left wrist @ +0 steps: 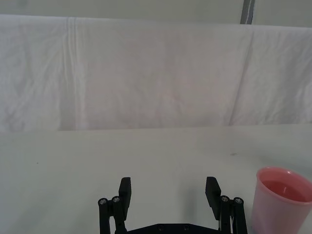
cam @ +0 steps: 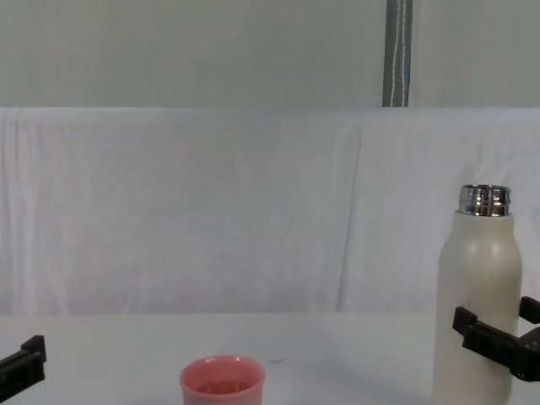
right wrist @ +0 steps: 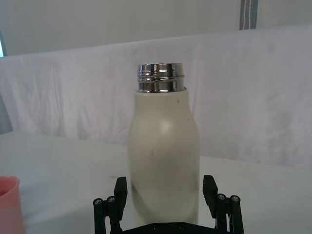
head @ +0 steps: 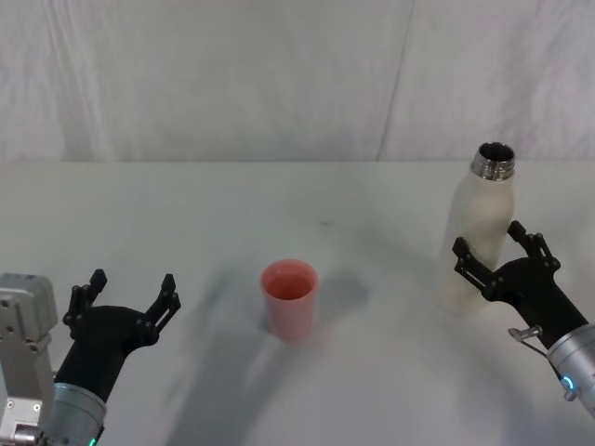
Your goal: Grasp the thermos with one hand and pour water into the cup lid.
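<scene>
The cream-white thermos (head: pixel 476 218) stands upright and uncapped at the table's right, its steel neck showing. My right gripper (head: pixel 491 243) is open, its two fingers flanking the thermos's lower body without closing on it. The right wrist view shows the thermos (right wrist: pixel 164 156) between the fingers of that gripper (right wrist: pixel 165 187), and the chest view shows the thermos (cam: pixel 477 295) with the right gripper (cam: pixel 496 325) at its lower part. The pink cup lid (head: pixel 289 297) (left wrist: pixel 282 200) (cam: pixel 223 384) stands mid-table, rim up. My left gripper (head: pixel 130 290) (left wrist: pixel 168 190) rests open and empty, left of the cup.
A white cloth backdrop (head: pixel 279 74) hangs behind the white table (head: pixel 279 204). A grey vertical pole (cam: pixel 396 51) stands beyond the backdrop. Bare tabletop lies between the cup lid and the thermos.
</scene>
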